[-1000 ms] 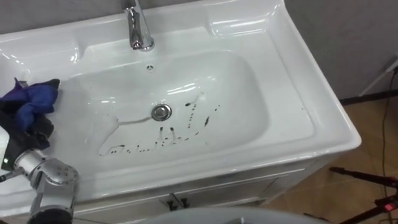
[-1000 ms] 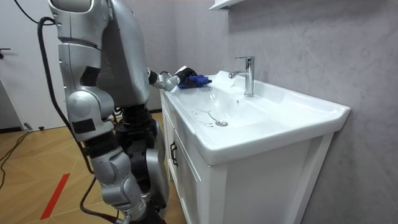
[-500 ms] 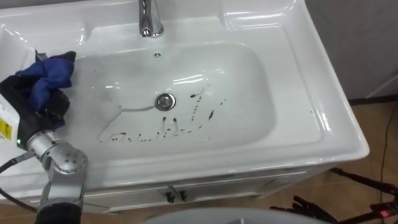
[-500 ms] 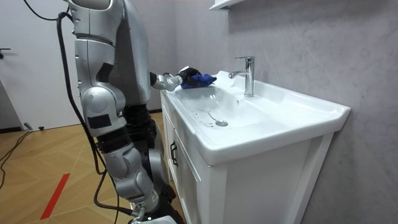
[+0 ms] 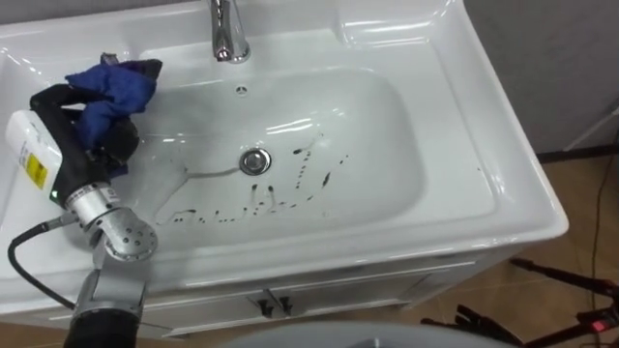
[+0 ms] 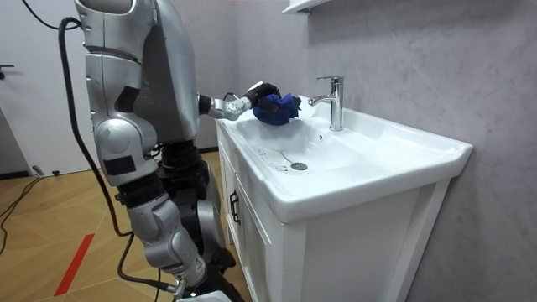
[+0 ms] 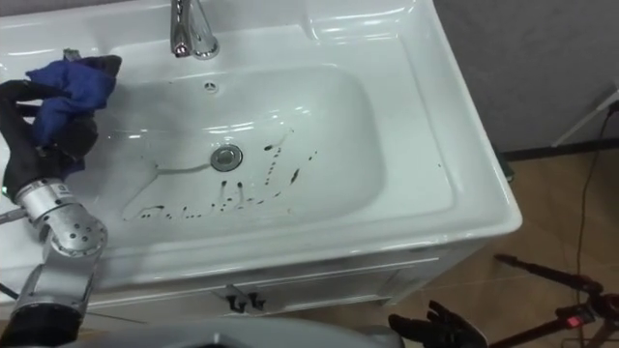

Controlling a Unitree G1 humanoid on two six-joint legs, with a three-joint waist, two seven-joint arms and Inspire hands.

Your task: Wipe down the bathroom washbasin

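Blue cloth [image 5: 114, 85], one, sat bunched in the left hand [image 5: 87, 150], fingers [image 5: 55, 99] curled round it, above one streaked basin [image 5: 387, 126] with one tap [image 5: 226, 34].

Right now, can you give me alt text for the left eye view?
The left robot hand holds a blue cloth at the left edge of the white basin; dark marks streak the bowl beside the drain, below the faucet.

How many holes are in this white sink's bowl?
2: the round metal drain at the white ceramic basin's bottom, and a small overflow hole on its back wall below the chrome faucet. The blue cloth in the left hand may hide part of the left wall.
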